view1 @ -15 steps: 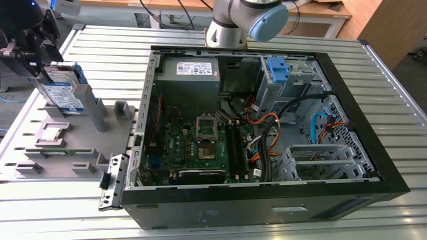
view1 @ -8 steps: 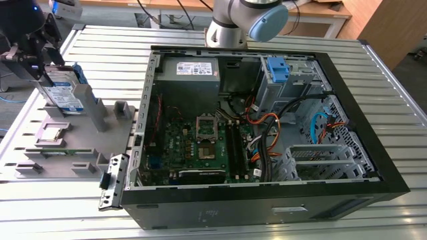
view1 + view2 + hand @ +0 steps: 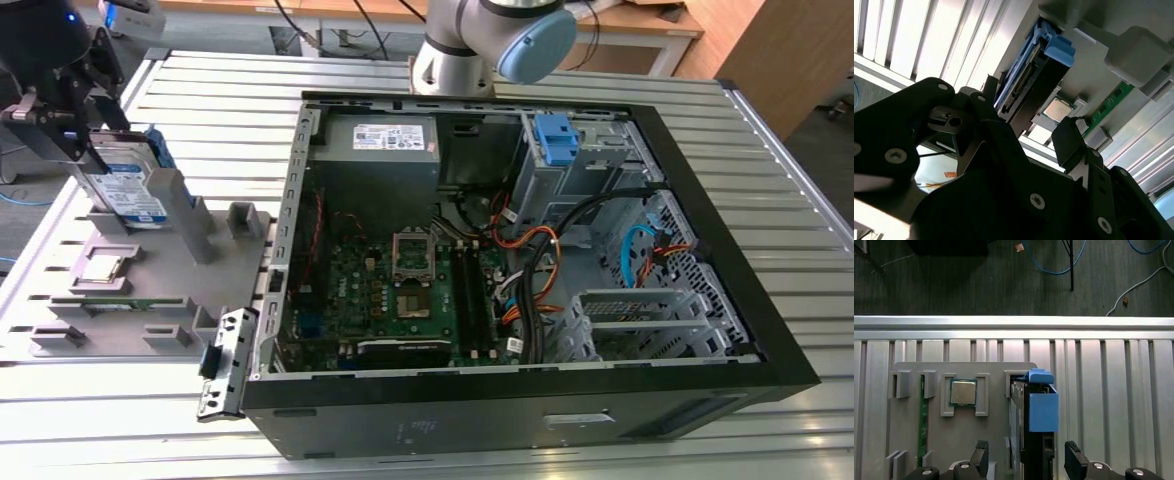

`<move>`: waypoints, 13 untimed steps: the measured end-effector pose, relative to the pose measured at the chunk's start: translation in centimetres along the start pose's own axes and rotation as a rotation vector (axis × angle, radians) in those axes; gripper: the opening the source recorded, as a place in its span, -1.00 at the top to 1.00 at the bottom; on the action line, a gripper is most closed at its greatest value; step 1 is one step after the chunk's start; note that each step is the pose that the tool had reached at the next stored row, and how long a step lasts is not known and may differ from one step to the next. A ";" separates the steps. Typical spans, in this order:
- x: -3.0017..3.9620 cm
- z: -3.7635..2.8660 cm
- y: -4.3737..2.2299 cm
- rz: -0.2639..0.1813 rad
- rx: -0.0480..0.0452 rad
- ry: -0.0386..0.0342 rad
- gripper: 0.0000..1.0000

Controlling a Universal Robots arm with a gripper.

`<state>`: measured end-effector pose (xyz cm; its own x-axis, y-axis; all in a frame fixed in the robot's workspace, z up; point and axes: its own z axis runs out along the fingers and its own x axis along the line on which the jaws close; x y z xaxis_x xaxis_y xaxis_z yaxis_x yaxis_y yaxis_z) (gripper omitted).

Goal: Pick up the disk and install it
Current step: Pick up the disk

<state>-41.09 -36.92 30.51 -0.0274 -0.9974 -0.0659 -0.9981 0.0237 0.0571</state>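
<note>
The disk (image 3: 127, 185) stands on edge in a slot of the grey fixture (image 3: 147, 290) at the exterior view's left, showing its white-and-blue label and blue side rails. My gripper (image 3: 80, 125) hangs just above its upper end. In the first wrist view the disk (image 3: 1043, 410) runs between my two black fingers (image 3: 981, 455), which stand wider than it, with a gap on each side. My gripper (image 3: 1026, 460) is open. The second wrist view shows the disk (image 3: 1026, 75) edge-on beyond my gripper (image 3: 1029, 117).
The open computer case (image 3: 747, 290) lies at the exterior view's right, with a blue bracket (image 3: 554, 135) in its drive bay, a grey power supply (image 3: 394, 138) and loose cables. The fixture also holds a processor chip (image 3: 963, 392) and a green memory stick (image 3: 920, 420). The arm's base (image 3: 461, 50) stands behind the case.
</note>
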 end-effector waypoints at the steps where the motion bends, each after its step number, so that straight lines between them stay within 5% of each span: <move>1: 0.00 0.00 0.00 0.000 0.0001 0.0001 -0.41; 10: -0.03 -0.52 0.04 0.000 0.0008 -0.0020 -0.41; 13: -0.02 -0.42 0.07 -0.001 0.0111 -0.0078 -0.41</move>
<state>-41.14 -36.93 30.93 -0.0265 -0.9969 -0.0738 -0.9987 0.0231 0.0459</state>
